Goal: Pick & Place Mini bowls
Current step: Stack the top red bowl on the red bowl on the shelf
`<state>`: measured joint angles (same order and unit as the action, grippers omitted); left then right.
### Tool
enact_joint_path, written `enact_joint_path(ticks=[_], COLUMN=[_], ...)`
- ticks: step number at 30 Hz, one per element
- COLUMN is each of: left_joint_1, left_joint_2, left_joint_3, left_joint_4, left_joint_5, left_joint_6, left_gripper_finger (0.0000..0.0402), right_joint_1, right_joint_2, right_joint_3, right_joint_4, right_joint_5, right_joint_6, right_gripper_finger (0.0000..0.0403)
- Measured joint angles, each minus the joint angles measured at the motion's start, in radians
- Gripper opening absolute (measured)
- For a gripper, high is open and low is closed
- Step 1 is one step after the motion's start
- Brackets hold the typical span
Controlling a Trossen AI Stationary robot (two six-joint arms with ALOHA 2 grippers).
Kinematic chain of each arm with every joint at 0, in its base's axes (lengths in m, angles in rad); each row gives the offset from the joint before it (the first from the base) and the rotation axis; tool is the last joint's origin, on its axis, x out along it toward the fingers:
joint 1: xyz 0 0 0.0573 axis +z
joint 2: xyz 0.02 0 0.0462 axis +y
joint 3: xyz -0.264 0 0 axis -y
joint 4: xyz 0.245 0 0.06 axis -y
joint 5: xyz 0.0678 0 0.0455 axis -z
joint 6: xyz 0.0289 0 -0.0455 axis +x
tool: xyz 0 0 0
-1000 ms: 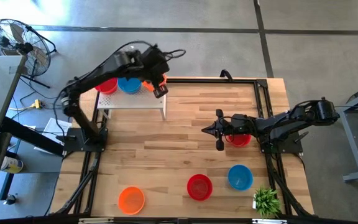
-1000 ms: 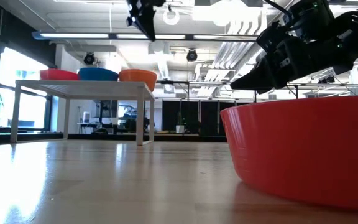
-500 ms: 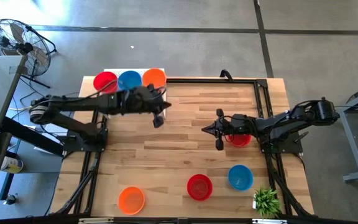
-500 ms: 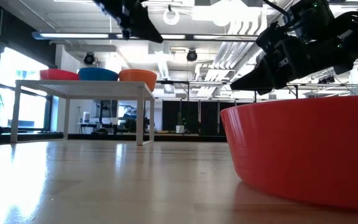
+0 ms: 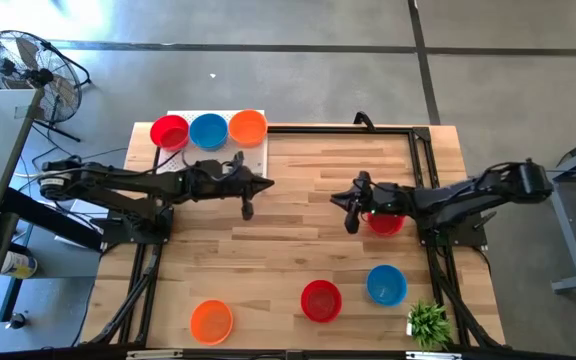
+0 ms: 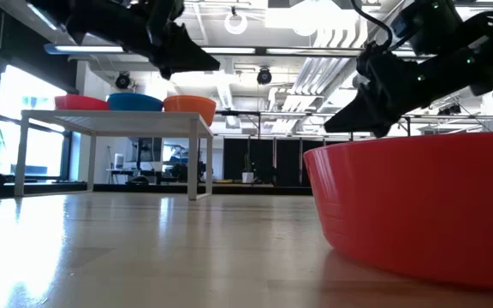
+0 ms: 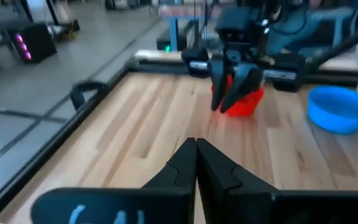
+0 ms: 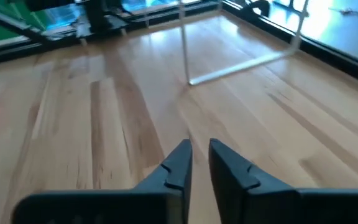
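Three mini bowls, red (image 5: pixel 170 131), blue (image 5: pixel 208 130) and orange (image 5: pixel 248 126), sit in a row on the white stand (image 5: pixel 255 158) at the table's far left corner; in the low view they line its top, left of centre. A second red bowl (image 5: pixel 385 222) rests on the wooden table (image 5: pixel 298 250) at mid-right, partly covered by the right arm, and fills the near right of the low view. Along the near edge lie an orange bowl (image 5: pixel 211 320), a red bowl (image 5: pixel 320 300) and a blue bowl (image 5: pixel 386 284), well apart. A small green plant (image 5: pixel 428 323) stands at the near right corner. A black frame borders the table. A floor fan (image 5: pixel 23 65) stands on the grey floor at far left; the low view shows a room with ceiling lights.

Left gripper (image 5: pixel 248 208): arm stretched high rightward just near of the stand, fingers pressed together, empty. Right gripper (image 5: pixel 350 222): arm reaching leftward over the mid-right red bowl, fingers slightly parted with a narrow gap, holding nothing.
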<state>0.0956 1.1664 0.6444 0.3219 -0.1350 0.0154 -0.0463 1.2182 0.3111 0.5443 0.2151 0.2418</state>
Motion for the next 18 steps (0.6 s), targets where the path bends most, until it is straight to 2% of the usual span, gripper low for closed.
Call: enact_joint_path(ticks=[4, 9, 14, 18], left_joint_1=[0.001, 0.001, 0.002, 0.002], left_joint_2=[-0.045, -0.122, -0.160, -0.164], left_joint_3=[-0.087, -0.173, -0.189, -0.190], left_joint_4=[0.130, 0.216, 0.210, 0.198], left_joint_5=[0.014, 0.017, 0.017, 0.045], left_joint_6=[0.000, 0.001, 0.005, 0.007], left_gripper_finger=[0.0002, 0.0002, 0.0002, 0.0002], right_joint_1=[0.000, 0.000, -0.009, -0.040], right_joint_2=[-0.138, -0.296, -0.344, -0.345], right_joint_3=[0.033, 0.178, 0.320, 0.357], right_joint_4=[-0.273, -0.839, -1.321, -1.562], right_joint_5=[0.004, 0.050, 0.108, 0.068], right_joint_6=[0.095, 0.203, 0.355, 0.529], right_gripper_finger=[0.0084, 0.0138, 0.0182, 0.0206])
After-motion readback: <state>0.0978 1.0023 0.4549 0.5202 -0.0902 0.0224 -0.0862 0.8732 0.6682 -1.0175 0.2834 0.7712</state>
